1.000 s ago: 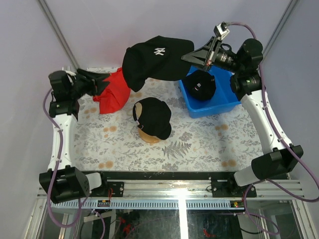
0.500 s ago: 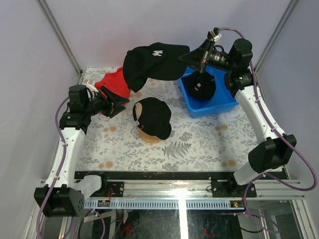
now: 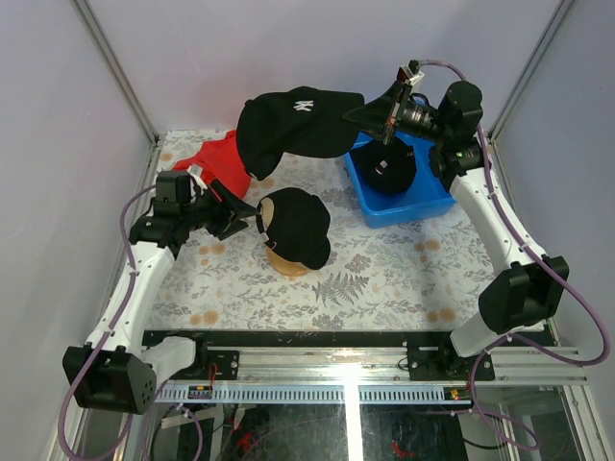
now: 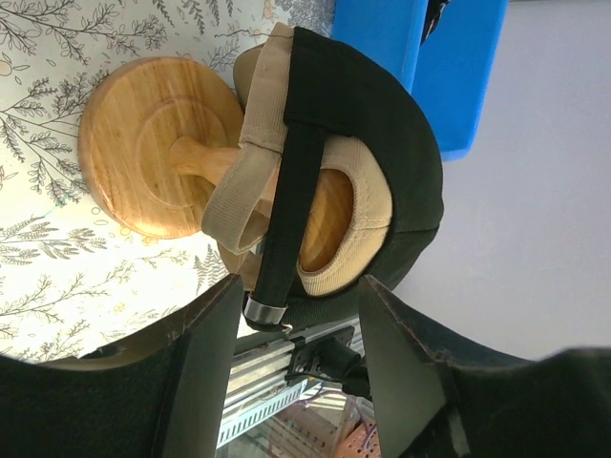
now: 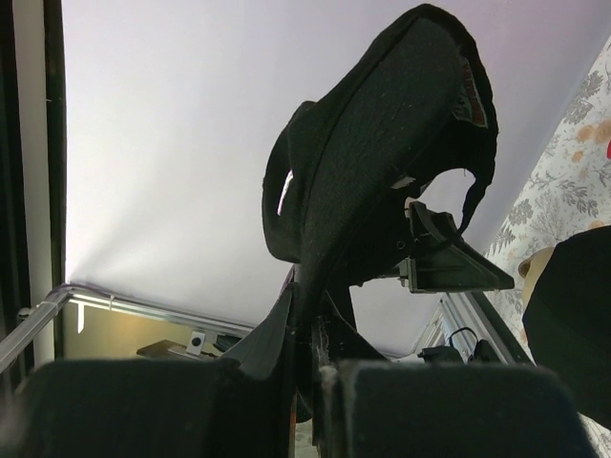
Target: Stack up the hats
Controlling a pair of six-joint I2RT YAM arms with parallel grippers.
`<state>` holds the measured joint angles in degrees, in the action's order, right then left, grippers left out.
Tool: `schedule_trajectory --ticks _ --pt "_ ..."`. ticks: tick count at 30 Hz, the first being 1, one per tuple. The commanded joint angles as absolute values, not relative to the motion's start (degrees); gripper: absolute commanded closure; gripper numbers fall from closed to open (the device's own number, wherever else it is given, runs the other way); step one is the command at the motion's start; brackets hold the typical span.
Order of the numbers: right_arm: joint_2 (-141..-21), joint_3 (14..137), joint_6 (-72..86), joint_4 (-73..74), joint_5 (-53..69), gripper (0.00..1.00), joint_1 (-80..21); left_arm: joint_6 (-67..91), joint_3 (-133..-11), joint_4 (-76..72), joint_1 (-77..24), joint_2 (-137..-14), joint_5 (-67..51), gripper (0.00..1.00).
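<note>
From above, the right gripper (image 3: 373,111) has a black cap with a white logo (image 3: 293,120) up in the air over the far edge of the table, pinched by its brim. The right wrist camera confirms it: fingers (image 5: 286,334) closed tight on that brim, crown hanging above them.

Down low, the left gripper (image 3: 234,213) sits just beside a second black cap (image 3: 298,226) at mid-table, fingers half open and holding nothing. Its wrist camera shows what the overhead misses: a tan cap (image 4: 234,196) tucked under that black one, both on a wooden stand (image 4: 158,157), with the black strap and buckle facing the jaws.

A third black cap (image 3: 389,163) lies in the blue bin (image 3: 423,206) on the right. A red cloth (image 3: 221,163) lies far left. The tablecloth (image 3: 384,279) has a leaf-and-flower print, and pale walls (image 3: 288,38) surround the table.
</note>
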<state>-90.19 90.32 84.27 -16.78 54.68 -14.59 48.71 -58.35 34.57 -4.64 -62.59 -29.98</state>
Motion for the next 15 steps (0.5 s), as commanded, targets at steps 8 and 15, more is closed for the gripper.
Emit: schedule_trajectory --ticks 8,15 --pt "-88.8 88.7 88.2 -24.5 55.7 1.0 -14.9 46.6 -58.7 33.1 -9.7 -65.6 -23.5 0.49" --pt "-88.4 87.2 89.9 -26.6 55.8 1.0 -14.9 45.5 -56.2 32.5 -10.5 -66.5 -19.5 0.55"
